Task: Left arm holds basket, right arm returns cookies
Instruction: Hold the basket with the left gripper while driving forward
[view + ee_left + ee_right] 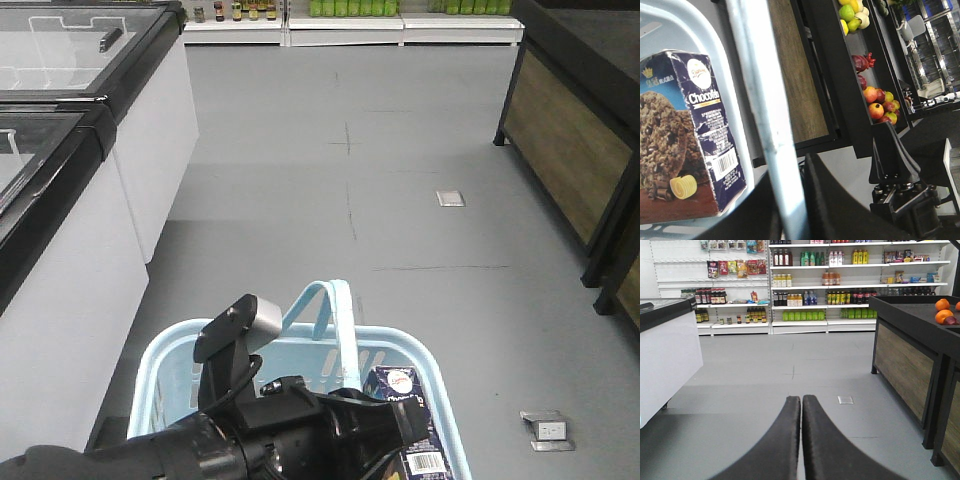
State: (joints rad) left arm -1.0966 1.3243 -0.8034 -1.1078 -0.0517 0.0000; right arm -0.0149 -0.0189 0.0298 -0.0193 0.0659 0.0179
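The light blue basket (160, 365) sits low in the front view, its arched handles (338, 315) raised. Inside it at the right stands the cookies box (408, 425), dark navy with a barcode; the left wrist view shows it close up (687, 135). My left arm (290, 425) with its silver-grey-capped module (268, 318) reaches over the basket. My left gripper (789, 169) is shut on a basket handle (757, 85). My right gripper (801, 399) is shut with nothing between its fingers and points across the shop floor, away from the basket.
White freezer chests (110, 160) line the left side. A dark wooden produce stand (570, 130) with fruit (880, 102) is at the right. Stocked shelves (805, 295) run along the far wall. Metal floor plates (451, 198) are set in the grey floor.
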